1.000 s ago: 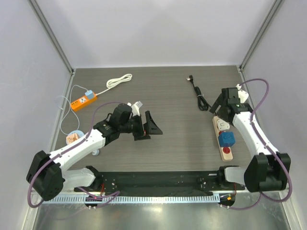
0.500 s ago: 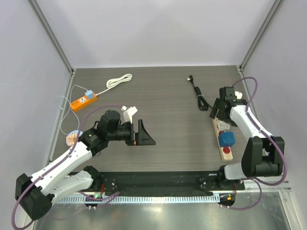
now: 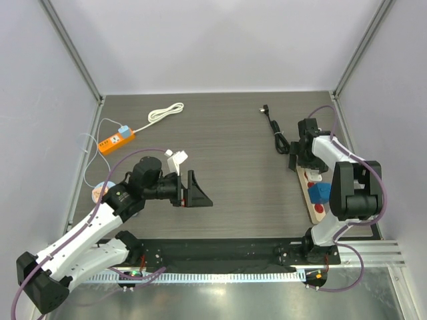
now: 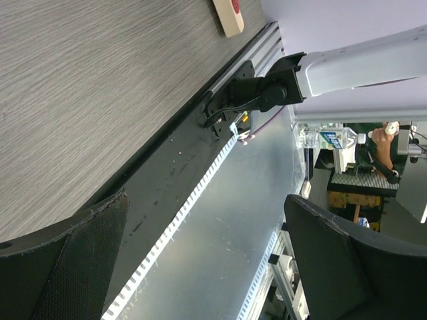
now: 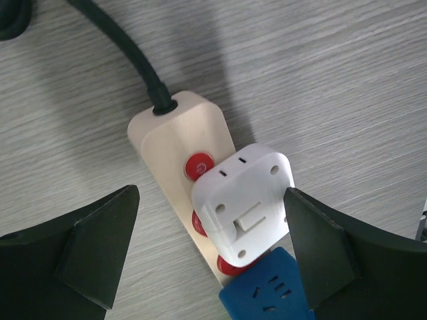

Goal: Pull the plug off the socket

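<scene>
Over on the right side of the table [image 3: 240, 133]: one beige power strip [image 5: 177, 133]. Lies flat, long axis running far to near, near end angled a little to the right. Points its cord end to the far side, with one black cord [image 5: 138, 60] leaving it there. Carries two plugs: one white plug [image 5: 243, 200] on the far part, face up, and one blue plug [image 5: 267, 293] pressed against it on the near side. Shows three red buttons [image 5: 198, 165] from the right wrist, two of them partly hidden under the white plug.

Straddling that white plug: the right claw [image 5: 210, 200], fingers [image 5: 80, 247] spread wide, one on each side. Right finger just beside the plug's edge; contact impossible to tell.

Left of centre, well apart from all this: the left claw [image 3: 195, 191], likewise spread, holding nothing.

At the far left, one orange power strip [image 3: 117, 140], near one coiled white cable [image 3: 165, 113]. Two strips counted in all.
</scene>
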Tool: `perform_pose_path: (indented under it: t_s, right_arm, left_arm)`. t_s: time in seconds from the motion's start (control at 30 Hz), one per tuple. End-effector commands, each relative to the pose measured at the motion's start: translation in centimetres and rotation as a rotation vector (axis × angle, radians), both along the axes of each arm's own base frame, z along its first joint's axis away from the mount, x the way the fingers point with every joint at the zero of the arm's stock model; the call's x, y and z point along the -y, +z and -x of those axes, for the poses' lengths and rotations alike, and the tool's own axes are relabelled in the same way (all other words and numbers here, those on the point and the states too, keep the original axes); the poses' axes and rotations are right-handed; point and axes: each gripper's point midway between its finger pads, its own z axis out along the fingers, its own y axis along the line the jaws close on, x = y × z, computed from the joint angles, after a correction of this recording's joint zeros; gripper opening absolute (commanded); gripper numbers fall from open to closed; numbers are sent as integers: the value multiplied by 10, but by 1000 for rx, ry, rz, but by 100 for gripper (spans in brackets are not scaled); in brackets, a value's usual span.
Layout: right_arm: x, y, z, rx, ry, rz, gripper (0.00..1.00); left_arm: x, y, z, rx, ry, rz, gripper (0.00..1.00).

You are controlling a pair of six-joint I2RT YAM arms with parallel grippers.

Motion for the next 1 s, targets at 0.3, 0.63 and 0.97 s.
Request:
perform_pose_path:
  t_s: [0.3,0.63,0.97]
  right_arm:
    - [12,17,-12,41,-12,64,91]
    - [15,37,-2,85,-58,78,96]
    - [9,9,-5,32,-28,-7,96]
  left_arm:
    - [-3,-1,9,6,-46,-11,100]
    - [1,-2,8,-3,-57,-3,99]
    - [0,-2,13,-5,-79,2,100]
